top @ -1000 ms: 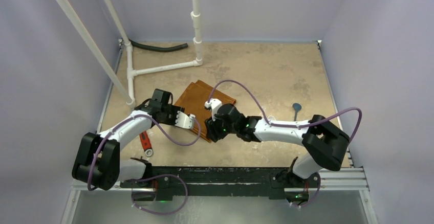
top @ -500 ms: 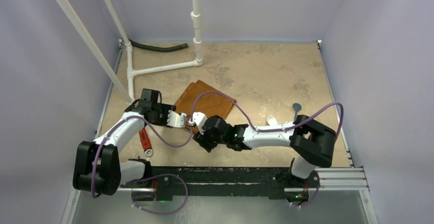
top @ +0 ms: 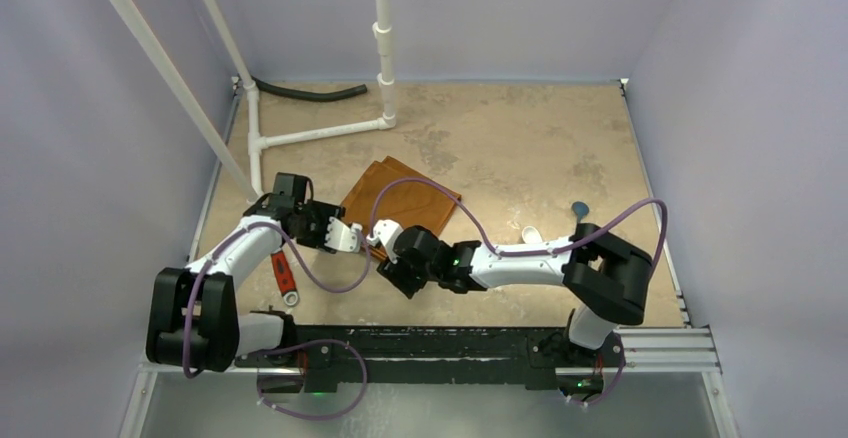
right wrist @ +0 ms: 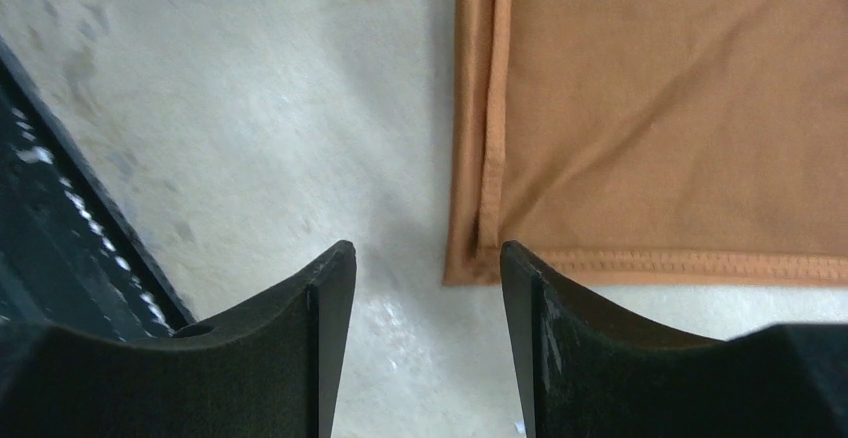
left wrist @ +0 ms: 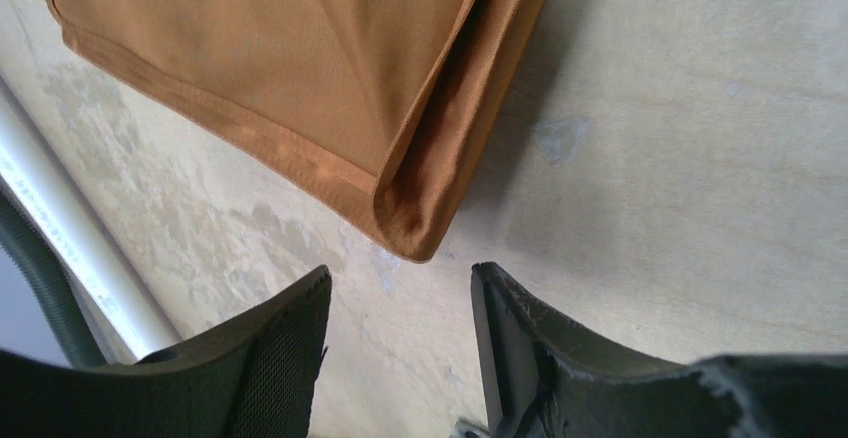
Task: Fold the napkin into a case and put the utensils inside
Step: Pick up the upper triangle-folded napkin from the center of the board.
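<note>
The folded rust-orange napkin (top: 400, 208) lies flat on the table (top: 520, 138), left of centre. From overhead, both wrists cover its near edge. The left gripper (left wrist: 400, 353) sits just short of a folded corner, its fingers apart with nothing between them. The right gripper (right wrist: 425, 333) faces a hemmed corner, likewise spread and empty. A white spoon (top: 530, 235) and a teal-tipped utensil (top: 579, 209) lie well to the right, both partly hidden behind the right arm. A red-handled tool (top: 284, 276) shows beneath the left arm.
</note>
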Robot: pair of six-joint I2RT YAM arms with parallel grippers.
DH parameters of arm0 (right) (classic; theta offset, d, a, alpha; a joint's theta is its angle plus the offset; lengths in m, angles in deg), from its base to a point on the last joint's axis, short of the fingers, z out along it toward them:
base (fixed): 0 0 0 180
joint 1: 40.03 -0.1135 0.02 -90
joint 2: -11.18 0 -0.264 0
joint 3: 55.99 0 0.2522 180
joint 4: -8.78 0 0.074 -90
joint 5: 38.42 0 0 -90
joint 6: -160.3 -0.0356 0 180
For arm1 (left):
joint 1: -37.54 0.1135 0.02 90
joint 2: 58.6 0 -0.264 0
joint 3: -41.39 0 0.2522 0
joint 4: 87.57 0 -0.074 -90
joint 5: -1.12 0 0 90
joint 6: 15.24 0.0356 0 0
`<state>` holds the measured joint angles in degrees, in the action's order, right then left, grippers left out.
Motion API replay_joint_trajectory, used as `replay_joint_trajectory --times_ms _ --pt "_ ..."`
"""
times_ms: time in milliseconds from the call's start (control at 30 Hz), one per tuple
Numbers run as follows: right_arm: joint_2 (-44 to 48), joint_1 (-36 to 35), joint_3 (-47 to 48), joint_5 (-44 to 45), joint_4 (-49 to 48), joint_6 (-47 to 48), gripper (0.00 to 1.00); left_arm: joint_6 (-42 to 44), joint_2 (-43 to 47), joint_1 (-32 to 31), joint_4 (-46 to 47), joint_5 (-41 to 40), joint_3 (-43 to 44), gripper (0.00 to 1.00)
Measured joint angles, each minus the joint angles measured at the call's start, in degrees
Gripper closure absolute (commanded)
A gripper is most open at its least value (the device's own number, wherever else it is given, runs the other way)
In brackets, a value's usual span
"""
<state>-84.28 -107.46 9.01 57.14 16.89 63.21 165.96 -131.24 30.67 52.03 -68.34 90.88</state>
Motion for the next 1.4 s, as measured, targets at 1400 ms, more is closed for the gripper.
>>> replay_joint_trajectory --times_ms 1400 --pt "-4.2 2.2 2.2 -1.6 2.7 7.3 0.48 4.0 -3.7 0.1 1.8 4.9 0.0 0.45"
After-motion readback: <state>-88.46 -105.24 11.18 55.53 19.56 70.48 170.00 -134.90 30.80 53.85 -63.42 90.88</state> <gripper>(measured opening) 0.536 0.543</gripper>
